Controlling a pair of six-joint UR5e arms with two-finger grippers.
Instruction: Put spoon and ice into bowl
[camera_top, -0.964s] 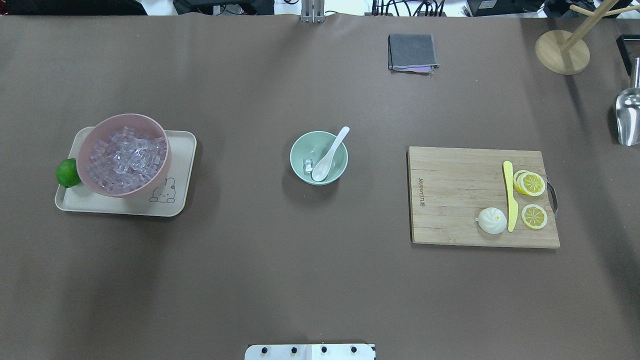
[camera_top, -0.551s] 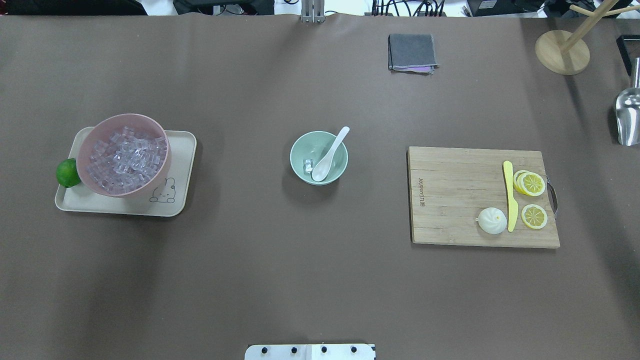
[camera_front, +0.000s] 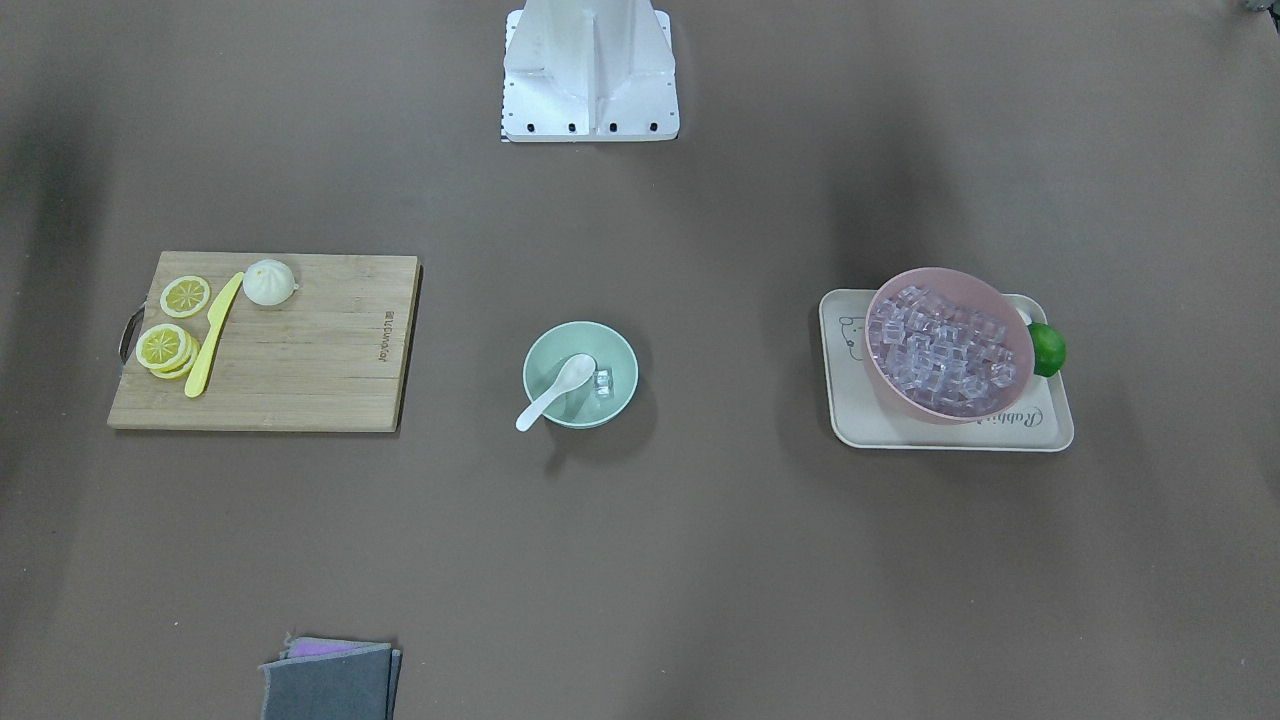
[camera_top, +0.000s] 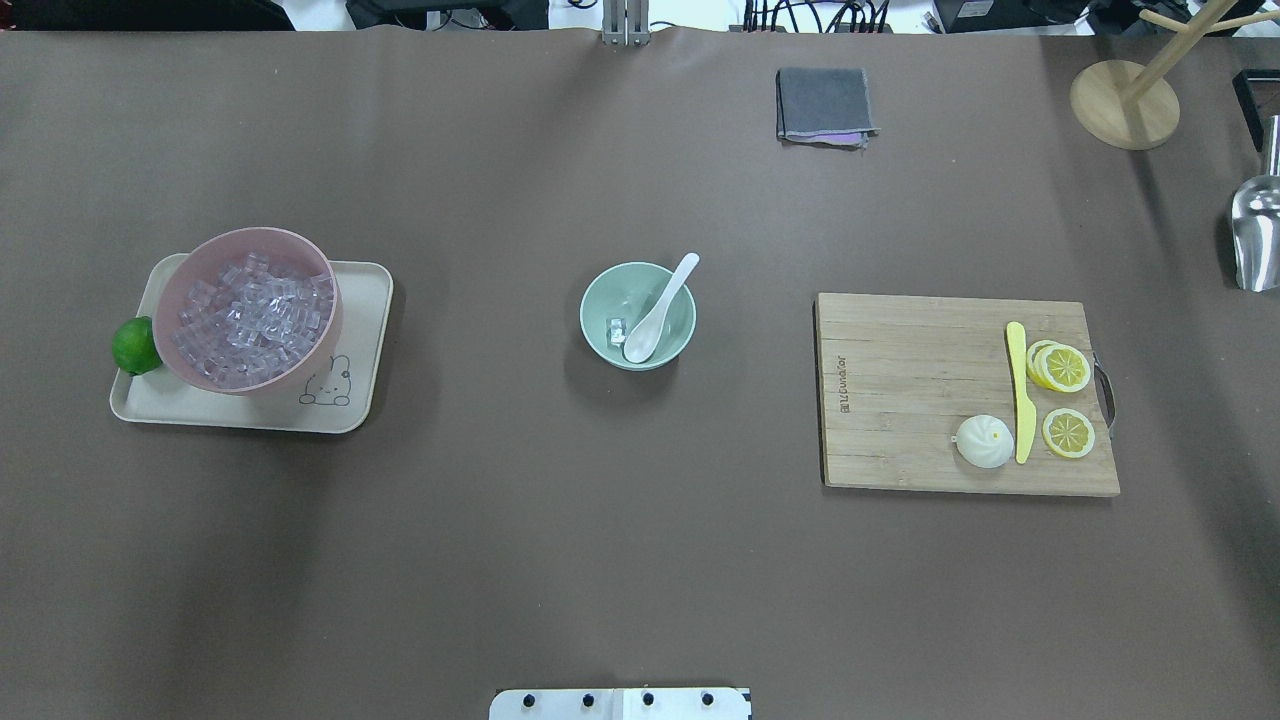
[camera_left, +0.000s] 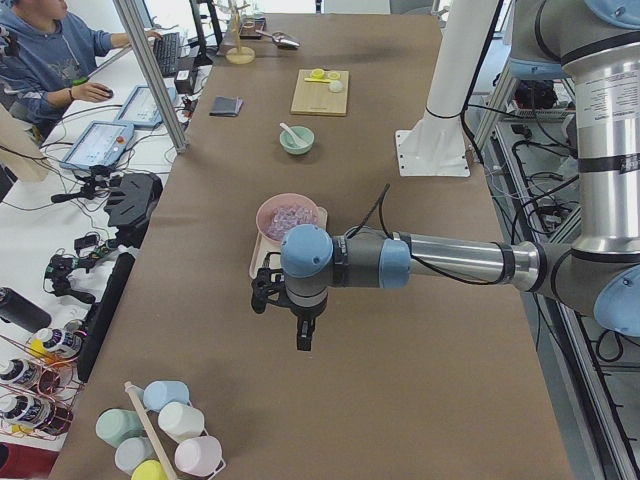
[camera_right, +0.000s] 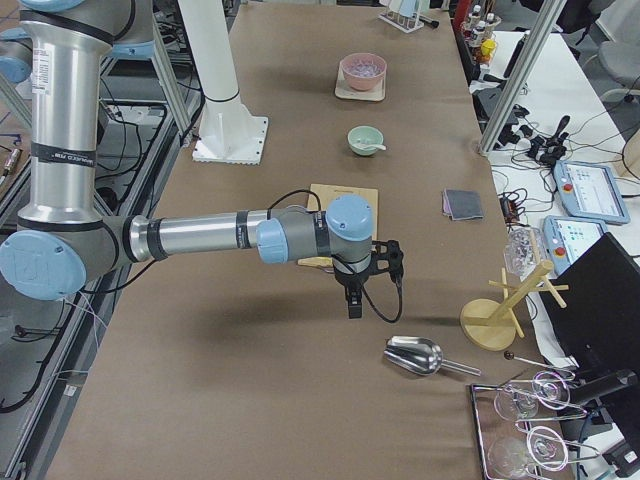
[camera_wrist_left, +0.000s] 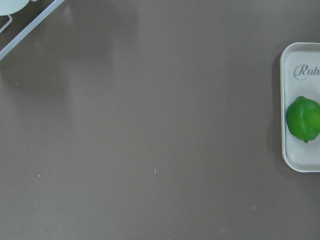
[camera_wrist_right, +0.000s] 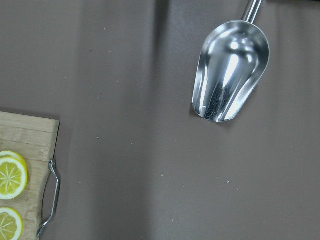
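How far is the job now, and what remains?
Done: the spoon lies in the mint bowl, handle over the rim, ice beside its scoop. In hand: nothing that shows; the left pincer and the right pincer hang far from it. Left: probably nothing, unless more ice from the pink bowl is wanted.

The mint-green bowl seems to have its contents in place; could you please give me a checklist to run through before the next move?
1. Spoon in bowl: scoop inside, handle leaning over the rim. Ok.
2. Ice in bowl: at least one cube beside the scoop. Ok.
3. Bowl upright on the table. Ok.
4. Pink bowl upright on its tray, full of cubes. Ok.
5. Left gripper and right gripper away from the bowl, near the table ends. Ok.
6. Each gripper open and empty: shown only in side views. Cannot tell.
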